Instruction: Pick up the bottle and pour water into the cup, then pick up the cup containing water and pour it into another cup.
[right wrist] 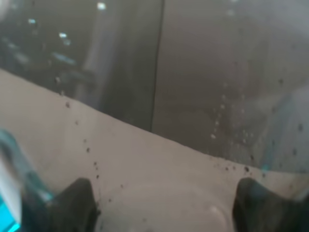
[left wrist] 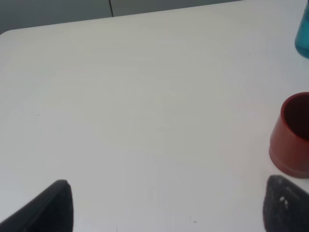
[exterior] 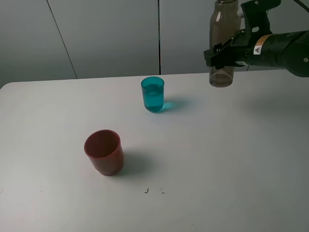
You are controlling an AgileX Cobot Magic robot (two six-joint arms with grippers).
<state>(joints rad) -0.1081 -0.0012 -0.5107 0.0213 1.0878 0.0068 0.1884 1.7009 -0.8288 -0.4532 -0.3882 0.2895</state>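
Bottle (exterior: 221, 72) hanging upright above the table (exterior: 231, 159), at 2 o'clock of the cup (exterior: 152, 94).
The right gripper (exterior: 225, 53) is clamping it at mid-body, while the left gripper (left wrist: 169, 208) is hovering with its fingers apart. The cup is appearing to hold water, and another cup (exterior: 103, 151) is sitting at its 7 o'clock. Judgement: being thin smooth plastic, it is likely handling light, slick and slightly yielding, so a mid-body hold is suiting it.

Most likely a robotics lab or test room: bare white table (exterior: 217, 159) with a rounded far-left corner, plain grey wall panels (exterior: 111, 38) behind its far edge, black robot arm (exterior: 289, 53) bearing a warning sticker (exterior: 258, 48) above the far-right corner.
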